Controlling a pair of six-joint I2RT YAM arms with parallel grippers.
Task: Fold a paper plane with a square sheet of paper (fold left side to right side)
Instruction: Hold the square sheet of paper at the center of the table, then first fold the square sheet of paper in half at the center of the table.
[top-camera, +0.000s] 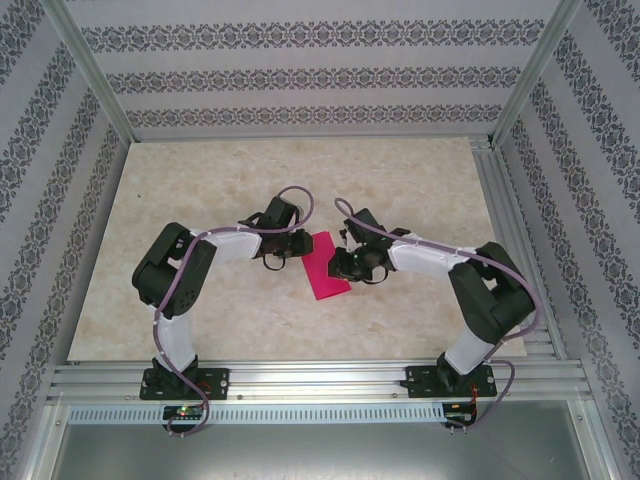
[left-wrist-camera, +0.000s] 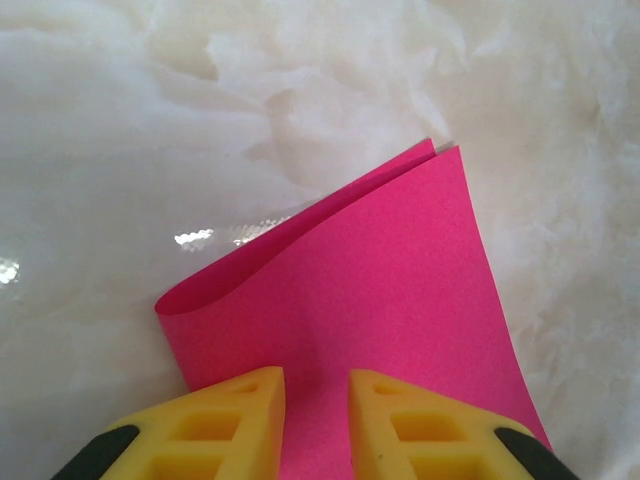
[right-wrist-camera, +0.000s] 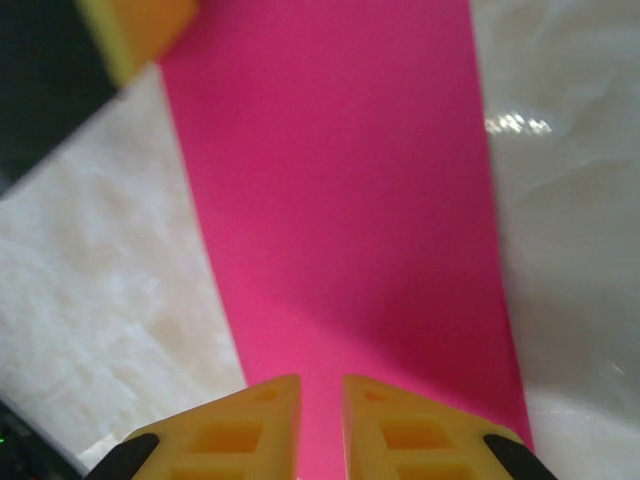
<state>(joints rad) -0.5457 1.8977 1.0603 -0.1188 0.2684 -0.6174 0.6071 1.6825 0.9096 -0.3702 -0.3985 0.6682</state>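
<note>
Nearest, left gripper (left-wrist-camera: 317, 385): yellow fingers parted by a narrow slit, poised over sheet of paper (left-wrist-camera: 380, 290), nothing seen clasped between them. Right gripper (right-wrist-camera: 321, 392) likewise barely parted over same sheet. Paper folded double, looped along one edge, lying on table (top-camera: 400, 180) between both grippers.

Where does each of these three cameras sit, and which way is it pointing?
Top external: fixed above and behind the arms, looking down at the table; left arm, right arm and pink paper show.
Left wrist: on the left arm, looking down past its yellow fingers at the folded paper.
Right wrist: on the right arm, looking past its yellow fingers along the paper.
Shared: both wrist views see that paper.
</note>
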